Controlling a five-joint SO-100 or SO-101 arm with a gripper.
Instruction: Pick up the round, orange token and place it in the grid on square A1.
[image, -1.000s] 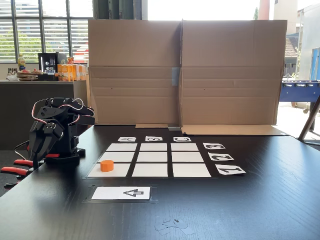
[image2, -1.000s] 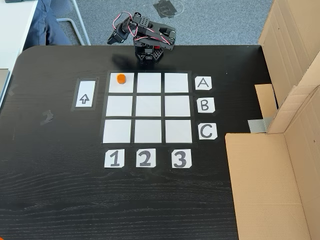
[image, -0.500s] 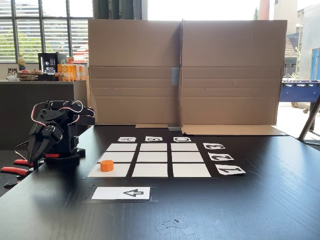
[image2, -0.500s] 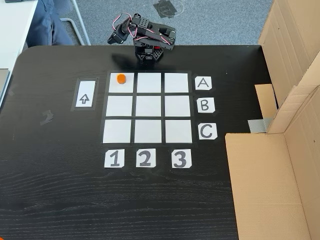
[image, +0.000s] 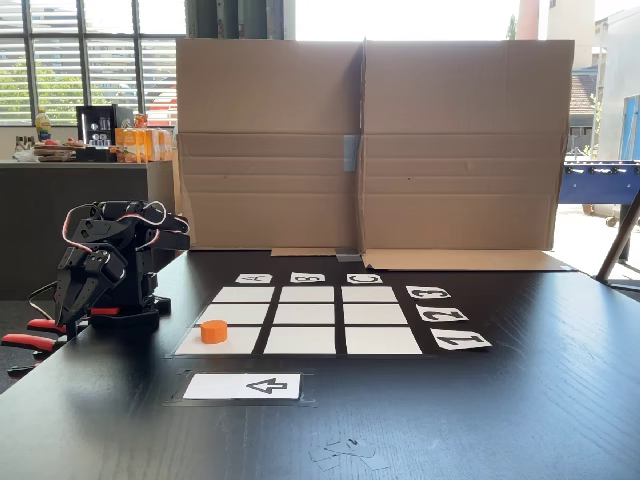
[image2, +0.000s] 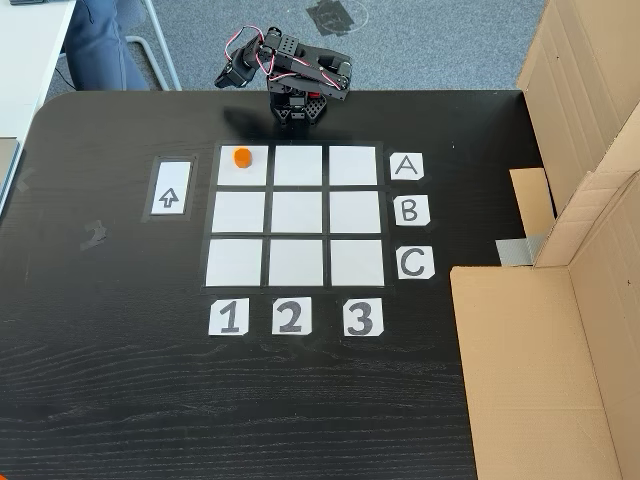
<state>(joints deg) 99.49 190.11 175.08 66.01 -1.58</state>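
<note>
One orange token sits on square A1, near that square's far edge, in the grid of nine white squares. Six small cards border the grid: A, B, C along one side and 1, 2, 3 along another, with one arrow card beside it. Wide bare black table lies open around them; a cardboard screen walls one edge. Folded at the table's edge, well apart from the token, the gripper hangs downward; it is pressed together.
</note>
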